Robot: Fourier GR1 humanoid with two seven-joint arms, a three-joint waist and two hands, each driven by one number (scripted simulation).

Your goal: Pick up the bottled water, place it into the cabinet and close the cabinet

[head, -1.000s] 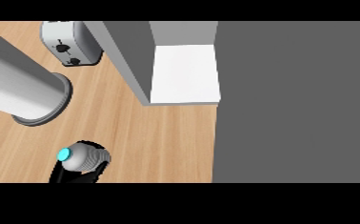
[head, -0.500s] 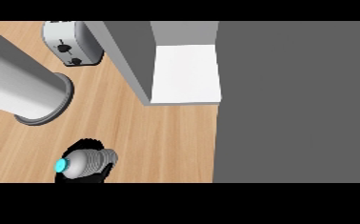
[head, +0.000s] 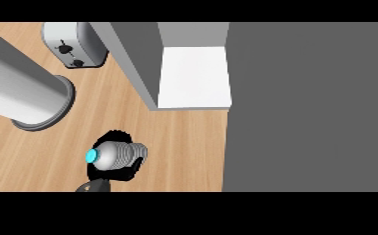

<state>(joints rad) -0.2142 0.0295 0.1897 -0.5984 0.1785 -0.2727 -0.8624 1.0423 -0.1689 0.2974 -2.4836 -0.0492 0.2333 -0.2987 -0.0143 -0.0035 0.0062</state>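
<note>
Black left hand (head: 122, 174) curled round bottled water (head: 114, 154), over wooden counter (head: 184, 144).

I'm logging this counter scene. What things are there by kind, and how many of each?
Bottled water: 1
Toaster: 1
Cabinet: 1
Grey forearm: 1
Hand: 1, black, curled round the bottle
White-grey cylinder on a round base: 1
Total: 6

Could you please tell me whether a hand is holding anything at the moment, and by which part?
The hand holds the bottled water, its black fingers curled round the ribbed body below the blue cap.
</note>
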